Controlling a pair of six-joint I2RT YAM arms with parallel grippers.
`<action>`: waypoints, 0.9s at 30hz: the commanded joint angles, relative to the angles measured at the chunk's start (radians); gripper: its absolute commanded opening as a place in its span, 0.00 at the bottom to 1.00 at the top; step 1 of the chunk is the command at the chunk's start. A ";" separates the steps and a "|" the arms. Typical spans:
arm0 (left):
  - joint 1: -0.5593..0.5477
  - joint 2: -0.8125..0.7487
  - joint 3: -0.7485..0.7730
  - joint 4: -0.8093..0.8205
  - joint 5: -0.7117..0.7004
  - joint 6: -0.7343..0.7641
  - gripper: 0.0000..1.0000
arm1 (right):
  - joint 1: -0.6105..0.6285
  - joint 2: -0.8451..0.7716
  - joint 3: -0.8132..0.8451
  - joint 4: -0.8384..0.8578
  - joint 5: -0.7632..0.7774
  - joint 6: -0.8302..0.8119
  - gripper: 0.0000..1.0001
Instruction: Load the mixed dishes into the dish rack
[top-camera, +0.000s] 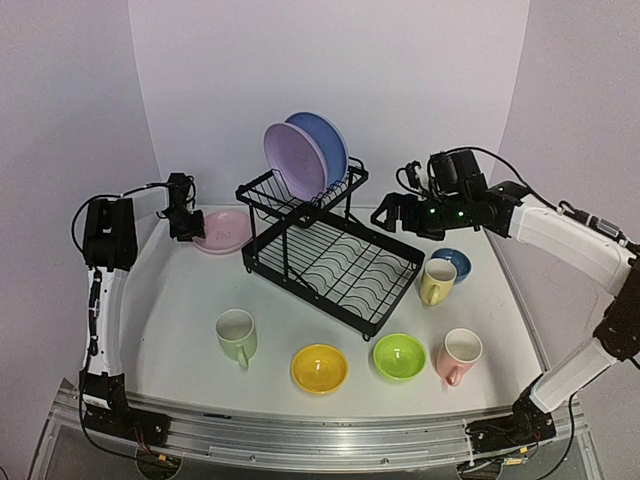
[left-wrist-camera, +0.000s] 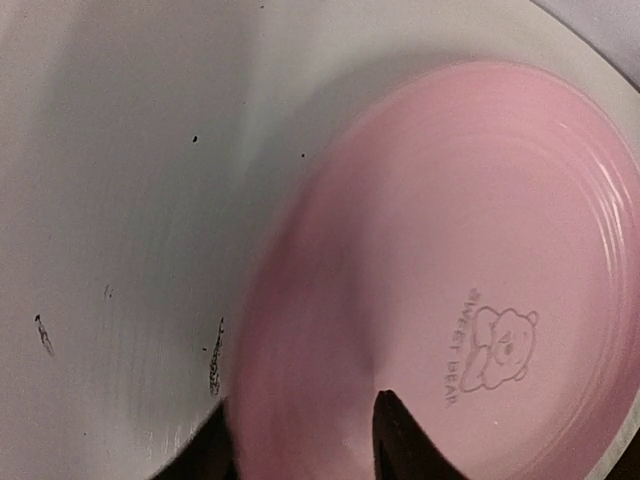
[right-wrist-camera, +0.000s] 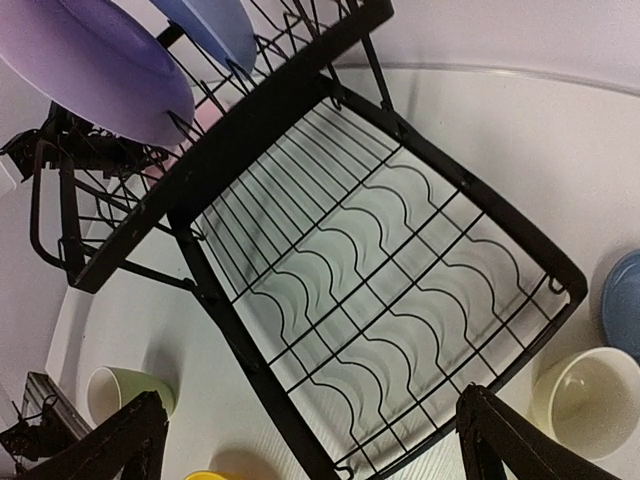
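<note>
top view first: the dish rack (top-camera: 330, 255) sits mid-table, with the lavender plate (top-camera: 295, 162) and the blue plate (top-camera: 325, 140) standing on edge in its raised upper shelf; the pink plate (top-camera: 222, 230) lies flat on the table (top-camera: 170, 330) just left of the rack, and the left gripper (top-camera: 185, 228) is right at its left rim; from up here the jaws are too small to read; over to the left wrist camera, and there they are: two dark fingertips (left-wrist-camera: 405, 445) partly apart, one over the pink face, one at the blurred rim; whether they pinch the plate i cannot tell; this camera also catches a bear stamp (left-wrist-camera: 500, 345) in the plate, just a faint mark from above; the right gripper (top-camera: 385, 215) hangs over the rack's right end, jaws spread wide, holding nothing; its wrist camera looks down on the lower tray's wavy wires, with the green mug (right-wrist-camera: 130, 390), yellow mug (right-wrist-camera: 585, 400), blue bowl (right-wrist-camera: 625, 305) and a sliver of the yellow bowl (right-wrist-camera: 215, 474) around it; only the top view shows the lime bowl (top-camera: 399, 357) and pink mug (top-camera: 459, 355), both on the table in front
</note>
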 joint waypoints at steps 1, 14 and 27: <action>0.012 -0.019 -0.009 0.011 0.063 -0.017 0.29 | -0.021 0.068 -0.017 0.007 -0.175 0.047 0.98; 0.113 -0.158 0.025 -0.009 0.030 -0.028 0.00 | -0.022 0.114 -0.002 0.006 -0.210 0.085 0.96; 0.109 -0.595 -0.344 0.309 -0.147 0.309 0.00 | -0.021 0.075 0.093 0.006 -0.201 0.073 0.90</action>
